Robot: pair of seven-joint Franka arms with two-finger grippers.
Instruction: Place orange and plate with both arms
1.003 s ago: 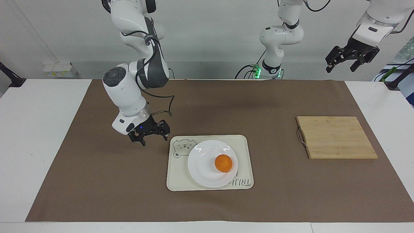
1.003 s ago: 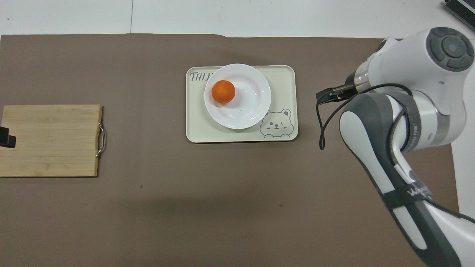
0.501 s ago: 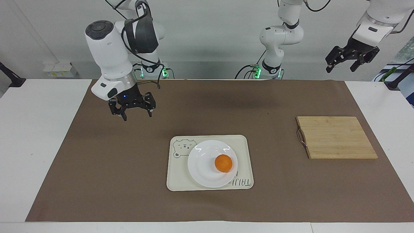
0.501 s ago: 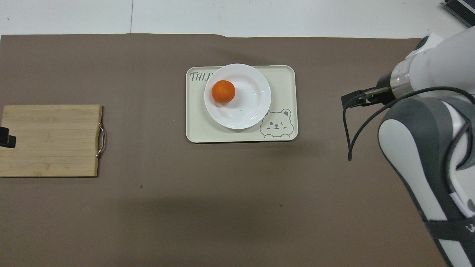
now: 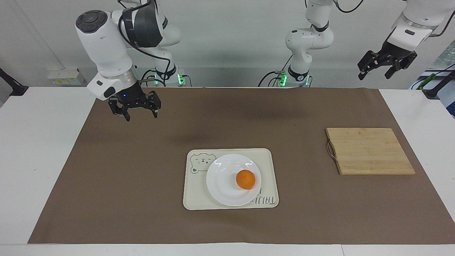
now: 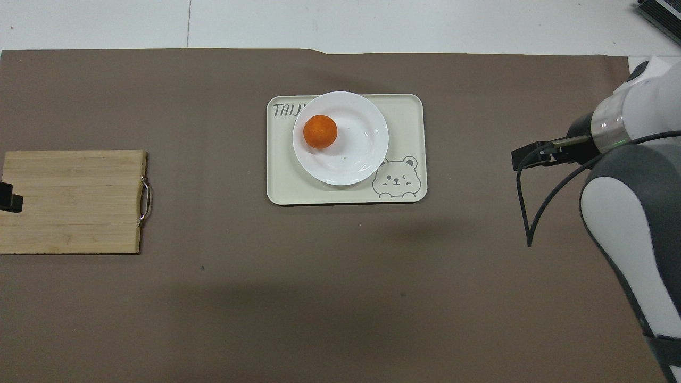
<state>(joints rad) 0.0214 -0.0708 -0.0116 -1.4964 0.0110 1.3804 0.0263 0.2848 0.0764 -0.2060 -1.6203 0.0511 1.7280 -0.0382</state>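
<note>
- The orange [image 5: 245,179] sits in the white plate [image 5: 224,185], off-centre toward the left arm's end of the dish and touching its inner slope.
- The plate rests on a cream rectangular tray with a bear drawing [image 5: 196,188], covering part of the tray's lettering; the tray lies mid-table on the brown mat [image 5: 142,199].
- Right gripper [image 5: 141,114]: raised over the mat at the right arm's end of the table, fingers spread apart, holding nothing. The orange and plate lie well apart from it, with bare mat between.
- Left gripper [image 5: 374,75]: held high at the left arm's end, above the cutting board's outer end, fingers spread, empty. This arm waits. The orange and plate are well apart from it too.
- A bamboo cutting board with a metal handle [image 5: 369,151] lies flat on the mat toward the left arm's end, separate from the tray, handle side facing the tray.
- In the overhead view, only a dark tip of the left gripper [image 6: 8,197] shows, over the board's edge.
</note>
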